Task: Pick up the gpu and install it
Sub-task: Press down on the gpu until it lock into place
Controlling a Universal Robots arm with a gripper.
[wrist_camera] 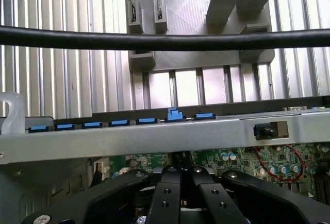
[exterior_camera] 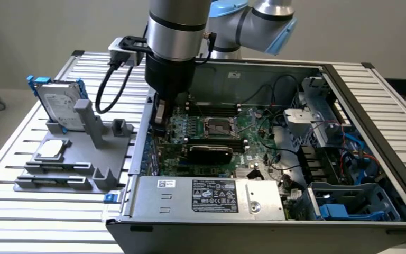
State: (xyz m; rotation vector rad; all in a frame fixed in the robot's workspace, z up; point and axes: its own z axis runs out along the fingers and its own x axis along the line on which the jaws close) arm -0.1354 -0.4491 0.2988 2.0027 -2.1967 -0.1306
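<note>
The gpu (exterior_camera: 209,153) stands on edge on the green motherboard (exterior_camera: 259,137) inside the open computer case (exterior_camera: 372,106), its black rounded cooler facing the exterior view. My gripper (exterior_camera: 160,123) reaches down inside the case by the wall on the exterior view's left, just above the card's end near that wall. Whether it touches the card I cannot tell. In the wrist view the black fingers (wrist_camera: 166,195) of the gripper (wrist_camera: 180,176) are pressed together over the motherboard (wrist_camera: 237,159), and I see nothing between them.
A silver hard drive with blue rails (exterior_camera: 56,99) stands on a grey fixture (exterior_camera: 69,159) outside the case on the exterior view's left. The power supply (exterior_camera: 210,196) fills the case's near side. A black cable (wrist_camera: 165,41) crosses the wrist view. Blue slot clips (wrist_camera: 118,123) line the case wall.
</note>
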